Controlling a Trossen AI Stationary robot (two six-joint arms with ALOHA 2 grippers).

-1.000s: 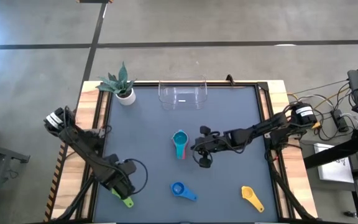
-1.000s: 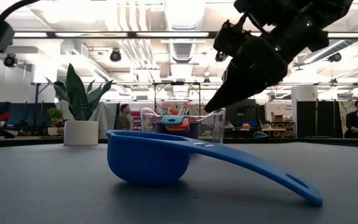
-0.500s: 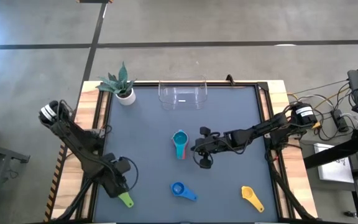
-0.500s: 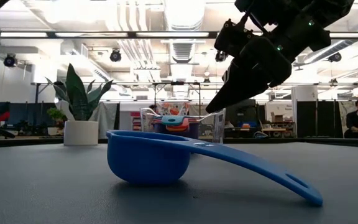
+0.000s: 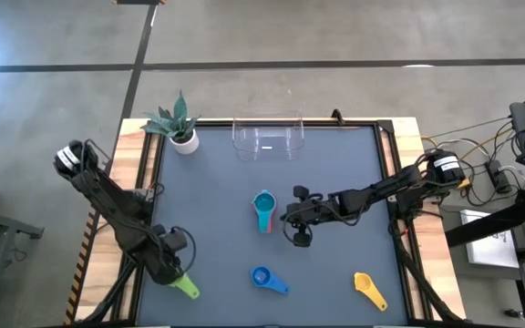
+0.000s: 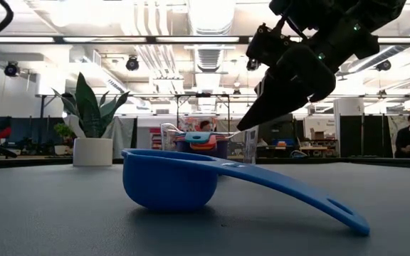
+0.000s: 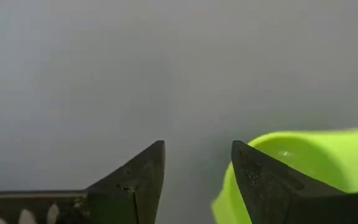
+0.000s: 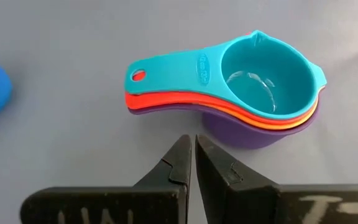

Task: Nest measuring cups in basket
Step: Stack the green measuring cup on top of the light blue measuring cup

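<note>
A nested stack of cups (image 8: 241, 87), teal on top of red, orange and purple, rests on the mat at mid-table (image 5: 263, 210). My right gripper (image 8: 193, 154) is shut and hangs just short of the stack's handles, raised above the mat (image 6: 244, 124). The green cup (image 5: 187, 288) lies near the front left corner. My left gripper (image 7: 197, 146) points down over it, open, with nothing between its fingers; one finger stands at the cup's bowl (image 7: 316, 158). A blue cup (image 5: 264, 278) and a yellow cup (image 5: 368, 287) lie near the front edge. The clear basket (image 5: 268, 137) stands at the far edge. My left gripper has one finger (image 7: 260, 180) in front of the green cup's bowl rim (image 7: 229, 186). That finger hides the spot, so I cannot tell whether it touches the cup. The cup lies on the mat.
A small white pot with a plant (image 5: 179, 128) stands at the far left corner, beside the basket. Wooden rails (image 5: 140, 196) border the mat on both sides. The blue cup (image 6: 169, 181) fills the foreground of the low view.
My left gripper has gone toward the table's left edge and a little lower. More of the green cup now shows beside it in the high view. The right arm and the other cups have kept still.
</note>
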